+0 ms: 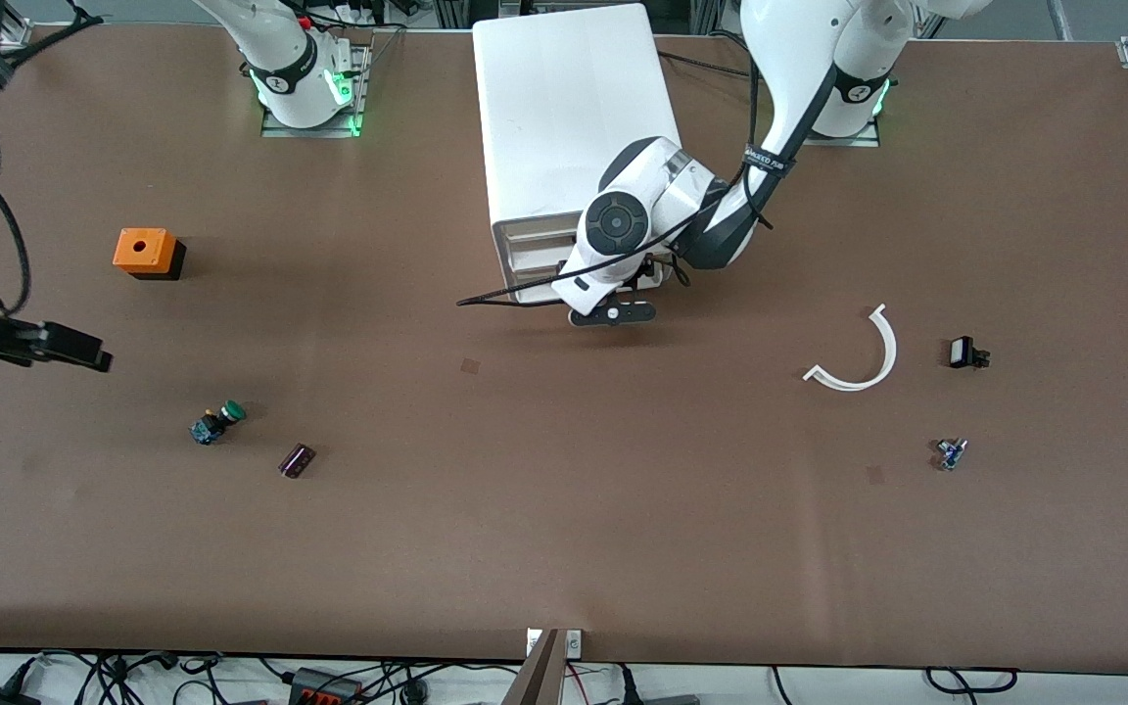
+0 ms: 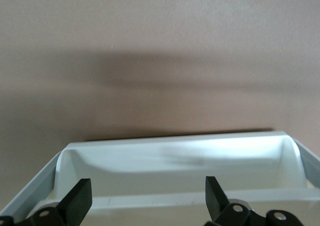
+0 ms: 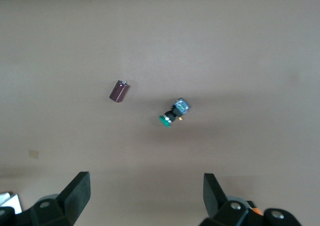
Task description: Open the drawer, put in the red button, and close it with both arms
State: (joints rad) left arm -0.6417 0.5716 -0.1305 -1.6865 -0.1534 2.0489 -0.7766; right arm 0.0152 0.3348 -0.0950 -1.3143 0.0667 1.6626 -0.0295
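Step in hand, by judgement: left gripper getting into place to open the drawer, still shut; nothing stowed yet.

- Cabinet (image 1: 564, 108): white, standing at the robots' edge of the table, between the two bases; drawer fronts face the front camera.
- Drawer (image 2: 175, 161): the left wrist view shows its recessed front, not pulled out.
- Left gripper (image 1: 613, 315): at the drawer front, low over the table; jaws spread wide, holding nothing; its fingers (image 2: 80, 201) are at the closed drawer front.
- Right gripper (image 1: 84, 351): up over the right arm's end of the table, above the green button (image 1: 218, 422); jaws wide, holding nothing; arm moving.
- Red button: no red cap can be made out in any view; a small blue-and-dark part (image 1: 951, 452) toward the left arm's end may be it, cannot tell.
- Other items: orange box (image 1: 145, 252); dark cylinder (image 1: 297, 460) beside the green button; white curved strip (image 1: 863, 357); small black part (image 1: 965, 352).

Next move, by judgement: left gripper to take hold of the drawer and pull it open; then confirm the red button among the small parts, not the green one; the nearer arm to descend over it, jaws wide, close on the body, carry it to the open tray; then both arms push the drawer shut.
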